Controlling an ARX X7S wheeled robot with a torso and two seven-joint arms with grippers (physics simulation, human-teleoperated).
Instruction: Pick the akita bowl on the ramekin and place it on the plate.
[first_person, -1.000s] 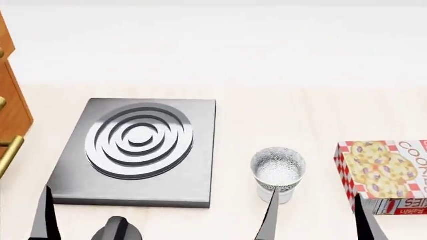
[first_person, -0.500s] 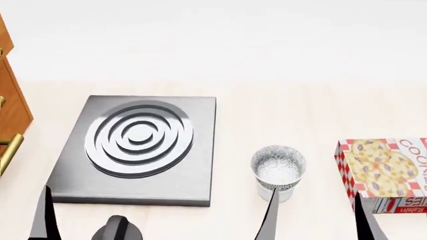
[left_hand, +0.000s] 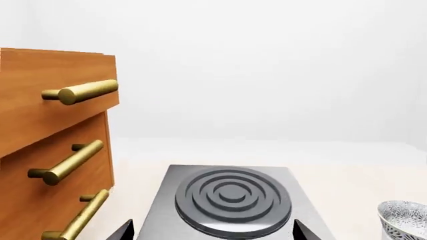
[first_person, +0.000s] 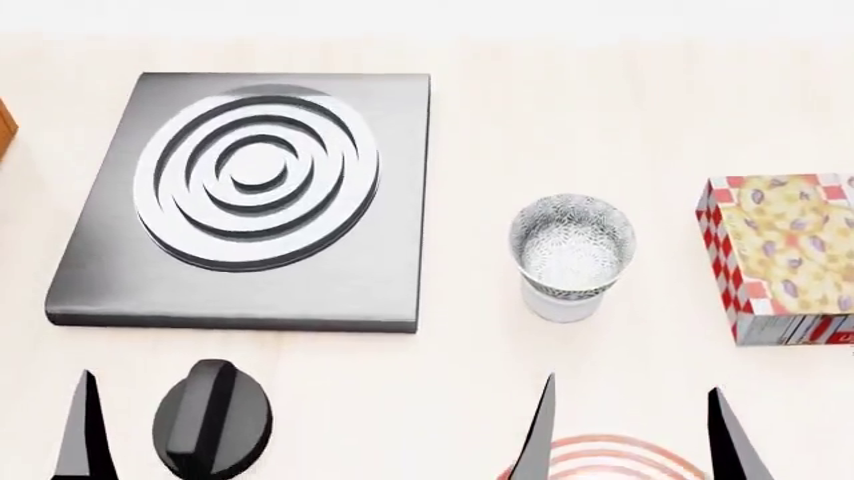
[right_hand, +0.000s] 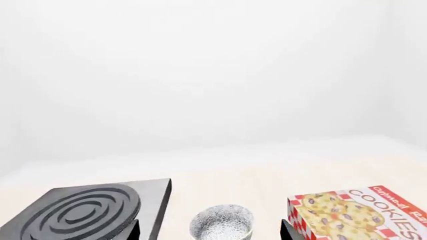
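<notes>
The speckled akita bowl (first_person: 571, 243) stands upright in the white ramekin (first_person: 561, 304), to the right of the stove plate. Only the far arc of the red-ringed plate (first_person: 607, 458) shows, at the view's near edge, nearer to me than the bowl. My right gripper (first_person: 630, 440) is open over that arc, well short of the bowl. In the right wrist view the akita bowl (right_hand: 221, 224) sits straight ahead between the open right gripper (right_hand: 210, 232) tips. My left gripper (left_hand: 213, 232) is open and empty, facing the stove plate. The akita bowl (left_hand: 404, 220) shows at that view's edge.
A grey stove plate (first_person: 254, 190) with raised rings fills the left, and its black knob (first_person: 211, 416) lies nearer to me. A cookies box (first_person: 785, 255) stands right of the bowl. A wooden cabinet (left_hand: 53, 150) with brass handles stands left of the stove.
The head view has tilted down: stove, bowl and box slid up the picture, the plate's rim came into view below, and the cabinet nearly left it. Both grippers stay open.
</notes>
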